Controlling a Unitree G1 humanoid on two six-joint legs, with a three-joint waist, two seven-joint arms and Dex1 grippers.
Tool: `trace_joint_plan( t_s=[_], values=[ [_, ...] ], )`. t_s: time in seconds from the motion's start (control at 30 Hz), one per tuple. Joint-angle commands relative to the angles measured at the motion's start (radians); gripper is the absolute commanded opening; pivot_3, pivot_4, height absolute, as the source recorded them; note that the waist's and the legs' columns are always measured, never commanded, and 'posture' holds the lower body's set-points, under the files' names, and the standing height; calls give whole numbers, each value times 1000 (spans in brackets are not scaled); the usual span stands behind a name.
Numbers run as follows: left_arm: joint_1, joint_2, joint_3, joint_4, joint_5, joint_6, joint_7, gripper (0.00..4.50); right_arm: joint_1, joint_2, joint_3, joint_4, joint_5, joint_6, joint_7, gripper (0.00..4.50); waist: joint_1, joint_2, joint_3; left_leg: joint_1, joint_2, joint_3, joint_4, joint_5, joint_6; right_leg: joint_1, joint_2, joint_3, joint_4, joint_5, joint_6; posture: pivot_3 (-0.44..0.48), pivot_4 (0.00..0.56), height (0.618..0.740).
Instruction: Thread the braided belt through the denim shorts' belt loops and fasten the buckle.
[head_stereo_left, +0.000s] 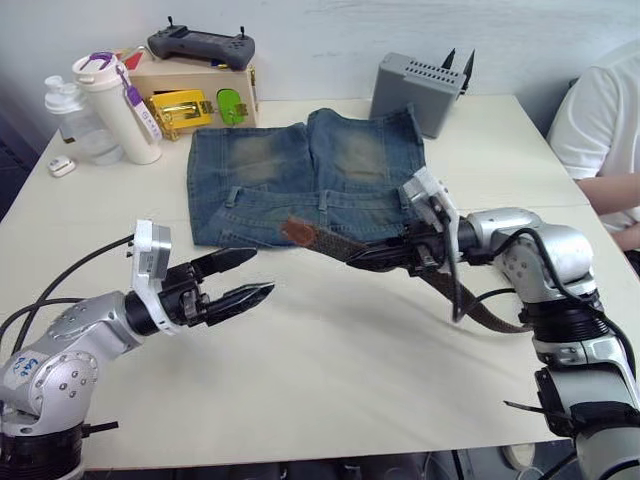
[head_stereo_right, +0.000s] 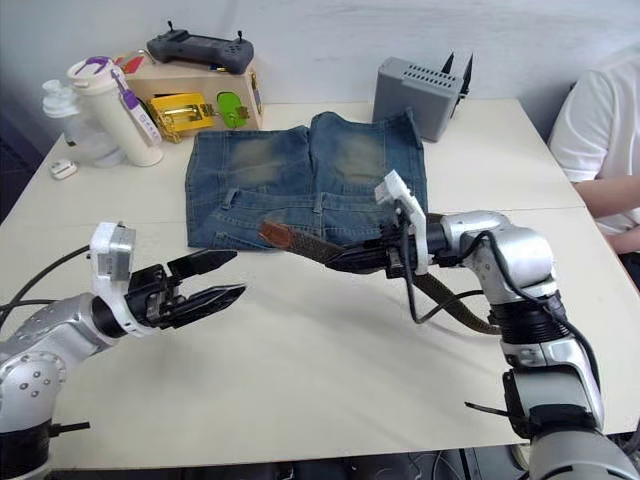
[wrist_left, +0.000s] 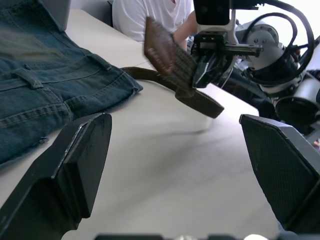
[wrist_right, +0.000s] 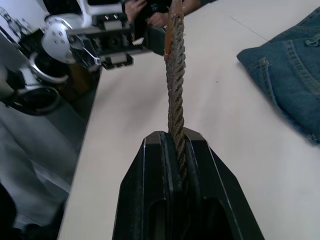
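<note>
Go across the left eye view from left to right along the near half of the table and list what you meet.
left gripper, open → tan belt tip → right gripper, shut on the belt → loose belt tail trailing on the table.

Both arms (head_stereo_left: 70, 345) are rounded silver metal with black joints, looped black cables, and 2 black fingers (head_stereo_left: 235, 298) behind white wrist blocks (head_stereo_left: 150, 260).
</note>
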Motion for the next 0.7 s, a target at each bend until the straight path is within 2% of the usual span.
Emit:
trace_joint_plan(
  t_s=[0.03, 0.1, 0.2, 0.47, 0.57, 0.7],
  values=[
    [-20, -51, -36, -22, -148, 73, 86, 4500, 0, -1, -67, -81, 104, 78, -43, 70, 0, 0, 0, 0, 0, 0, 0, 0, 0, 0, 0, 0, 0, 0, 0, 0, 150, 735],
    [-51, -90, -42, -18, -214, 85, 144, 4500, 9, -2, -71, -100, 120, 92, -68, 70, 1, 0, 0, -1, 0, 0, 0, 0, 0, 0, 0, 0, 0, 0, 0, 0, 150, 735],
    [-95, -126, -62, -6, -247, 85, 193, 4500, 21, -5, -70, -117, 133, 101, -91, 70, 4, 0, 0, -1, 0, 0, 2, 0, 0, 0, 0, 0, 0, 0, 0, 0, 150, 735],
    [-168, -166, -139, 46, -219, 86, 218, 4500, 49, -9, -75, -150, 168, 112, -137, 70, 8, 0, 0, -2, 0, 0, 5, 0, 0, 0, 1, 0, 0, 0, 0, 0, 150, 735],
    [-192, -195, -147, 81, -217, 75, 238, 3844, 63, -16, -76, -161, 177, 118, -152, 0, 15, 0, 0, -2, 0, 0, 6, 0, 0, 0, 1, 0, 0, 0, 0, 0, 150, 735],
    [-199, -208, -154, 90, -223, 75, 214, 2165, 86, -33, -83, -184, 189, 130, -176, 0, 24, 0, 0, -3, 0, 0, 8, 0, 0, 0, 1, 0, 0, 0, 0, 0, 150, 735]
  ],
)
